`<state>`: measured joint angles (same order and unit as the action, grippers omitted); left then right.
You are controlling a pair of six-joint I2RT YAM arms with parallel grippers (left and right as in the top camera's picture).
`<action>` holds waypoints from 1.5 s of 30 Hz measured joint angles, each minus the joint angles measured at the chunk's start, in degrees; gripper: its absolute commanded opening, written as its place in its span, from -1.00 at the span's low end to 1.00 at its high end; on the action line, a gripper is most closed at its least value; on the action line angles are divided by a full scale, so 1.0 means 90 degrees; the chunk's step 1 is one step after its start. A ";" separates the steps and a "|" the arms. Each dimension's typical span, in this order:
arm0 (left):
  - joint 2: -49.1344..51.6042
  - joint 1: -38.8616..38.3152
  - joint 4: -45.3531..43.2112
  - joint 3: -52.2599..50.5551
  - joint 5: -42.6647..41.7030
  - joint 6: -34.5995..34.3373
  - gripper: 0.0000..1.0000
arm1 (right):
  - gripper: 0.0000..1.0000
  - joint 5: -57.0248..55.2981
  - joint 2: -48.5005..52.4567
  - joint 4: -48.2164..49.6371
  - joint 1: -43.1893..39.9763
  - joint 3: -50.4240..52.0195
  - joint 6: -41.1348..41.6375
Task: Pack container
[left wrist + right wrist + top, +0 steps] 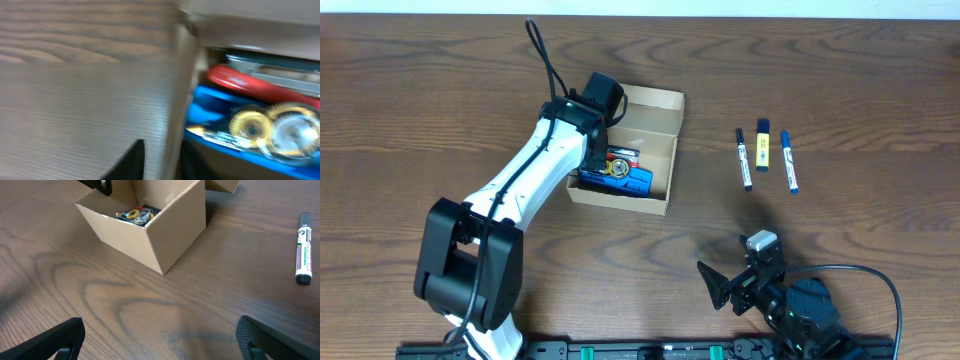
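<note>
The container [672, 150] is a tan cardboard box, open, with its flap lid standing at the far side. Inside lie a blue pack [630, 180] and red and yellow items [618, 162]. My left gripper [592, 152] is at the box's left wall. In the blurred left wrist view its fingers [167, 152] straddle that wall [182, 75] closely, one outside and one inside, beside the blue pack [210, 107]. My right gripper [735, 285] is open and empty near the front edge. In the right wrist view its fingers [160, 340] are wide apart, facing the box [175, 225].
Three pens lie right of the box: a black marker [744, 158], a yellow and blue highlighter [763, 145] and a blue marker [789, 162]. The black marker also shows in the right wrist view [303, 255]. The table is dark wood.
</note>
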<state>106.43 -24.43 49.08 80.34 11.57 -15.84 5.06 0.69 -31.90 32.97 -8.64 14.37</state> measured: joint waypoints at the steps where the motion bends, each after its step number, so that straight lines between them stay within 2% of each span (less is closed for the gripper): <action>1: 0.0000 0.0000 0.0002 0.0000 -0.0104 0.0024 -0.81 | 0.98 0.0002 0.0000 0.0000 0.0000 -0.0002 0.0000; 3: 0.0000 0.0000 0.0007 0.0000 -0.0308 0.0061 -0.88 | 0.98 0.0000 0.0000 0.0000 0.0000 -0.0002 0.0000; 17: -0.0015 0.0007 0.0002 0.0002 -0.0665 -0.0102 -0.88 | 0.98 0.0002 0.0000 0.0000 0.0000 -0.0002 0.0000; 34: -0.0017 0.0005 0.0002 0.0005 -0.0770 -0.0835 -0.88 | 0.99 0.0000 0.0000 0.0000 0.0000 -0.0002 0.0000; 37: -0.0019 0.0005 0.0007 0.0005 -0.0794 -0.0833 -0.26 | 0.98 0.0000 0.0000 0.0000 0.0000 -0.0002 0.0000; 39: -0.0019 0.0000 0.0012 0.0002 -0.0828 -0.0831 -0.17 | 0.98 0.0000 0.0000 0.0000 0.0000 -0.0002 0.0000; 43: -0.0209 0.0000 0.0155 0.0024 -0.0869 -0.0546 0.14 | 0.99 0.0000 0.0000 -0.0002 0.0000 -0.0002 0.0000; 45: -0.0454 0.0000 0.0308 0.0136 -0.0860 -0.0342 0.21 | 0.99 0.0000 0.0000 -0.0002 0.0000 0.0000 0.0000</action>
<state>102.35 -24.43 51.86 81.56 3.84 -18.92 5.06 0.69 -31.92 32.97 -8.64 14.37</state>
